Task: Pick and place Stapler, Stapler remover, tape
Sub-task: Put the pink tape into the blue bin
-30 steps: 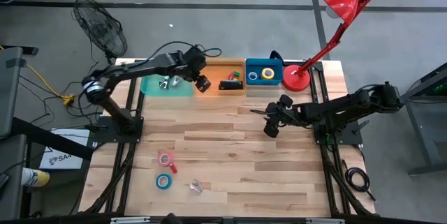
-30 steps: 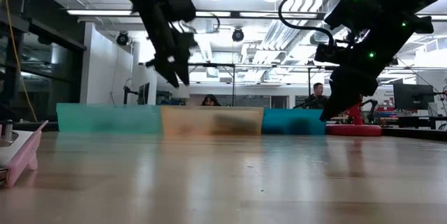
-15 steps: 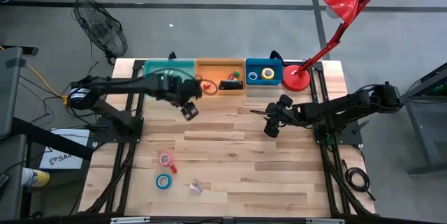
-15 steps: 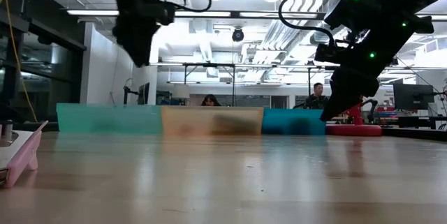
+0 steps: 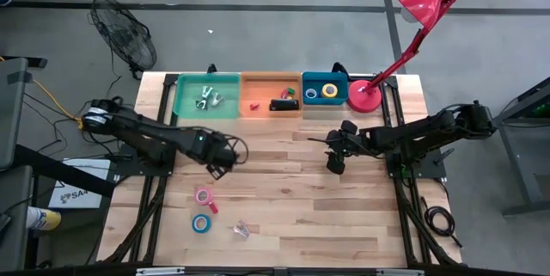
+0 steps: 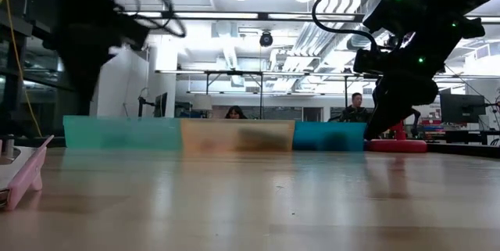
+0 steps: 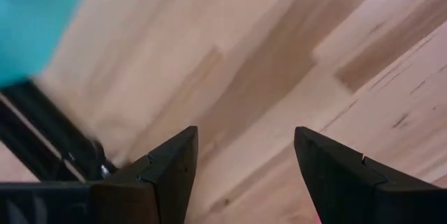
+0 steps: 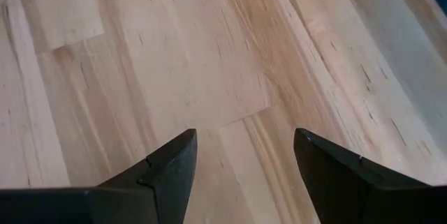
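1. Sorting is partly done, judging by the layout: the stapler (image 5: 282,104) lies in the orange bin (image 5: 271,79), and two tape rolls, yellow (image 5: 329,92) and white (image 5: 310,95), sit in the blue bin (image 5: 325,78).
2. The green bin (image 5: 206,78) at 11 o'clock holds a metallic item (image 5: 206,99), possibly a staple remover; this cannot be confirmed.
3. Left to place: the pink tape roll (image 5: 204,195), the light blue tape roll (image 5: 201,223) and a small clear item (image 5: 241,230), all on the counter (image 5: 344,216) at 7 o'clock.
4. The left pincer (image 5: 216,171) hangs empty with fingers (image 7: 167,175) spread, just above the pink roll.
5. The right pincer (image 5: 334,165) waits at 3 o'clock, released and empty.
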Controlling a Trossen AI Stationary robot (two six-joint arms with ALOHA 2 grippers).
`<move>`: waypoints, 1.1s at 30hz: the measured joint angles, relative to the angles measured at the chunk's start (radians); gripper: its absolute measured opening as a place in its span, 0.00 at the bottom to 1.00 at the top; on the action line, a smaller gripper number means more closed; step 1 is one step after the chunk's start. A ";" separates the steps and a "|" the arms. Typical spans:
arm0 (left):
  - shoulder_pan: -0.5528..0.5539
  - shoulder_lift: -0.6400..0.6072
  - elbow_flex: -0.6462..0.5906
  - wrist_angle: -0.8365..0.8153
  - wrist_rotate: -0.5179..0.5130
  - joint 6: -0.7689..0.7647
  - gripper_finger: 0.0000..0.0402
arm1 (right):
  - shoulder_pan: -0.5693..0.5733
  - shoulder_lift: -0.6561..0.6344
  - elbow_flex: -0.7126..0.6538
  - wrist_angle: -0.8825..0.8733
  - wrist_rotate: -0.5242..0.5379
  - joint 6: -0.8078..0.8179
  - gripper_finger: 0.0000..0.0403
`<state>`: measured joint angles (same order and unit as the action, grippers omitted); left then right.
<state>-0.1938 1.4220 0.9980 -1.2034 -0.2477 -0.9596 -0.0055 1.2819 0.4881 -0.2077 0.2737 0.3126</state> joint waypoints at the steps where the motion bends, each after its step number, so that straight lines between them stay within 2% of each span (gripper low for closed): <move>1: -0.015 0.000 -0.016 0.000 0.012 -0.027 0.58 | 0.000 0.000 0.000 0.000 0.000 0.000 0.57; 6: -0.090 0.000 -0.082 0.011 0.108 -0.143 0.58 | 0.000 0.000 0.000 0.000 -0.005 0.001 0.57; 12: -0.203 0.000 -0.105 0.030 0.162 -0.272 0.58 | 0.000 0.000 0.000 0.000 -0.016 0.001 0.57; 21: -0.357 0.000 -0.105 0.087 0.167 -0.434 0.58 | 0.000 0.000 0.000 0.000 -0.022 0.025 0.57; 33: -0.482 0.032 -0.105 0.138 0.154 -0.621 0.58 | 0.022 0.000 0.000 -0.001 -0.045 0.046 0.57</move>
<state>-0.6755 1.4537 0.8928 -1.0655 -0.0937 -1.5806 0.0161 1.2819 0.4881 -0.2085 0.2291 0.3587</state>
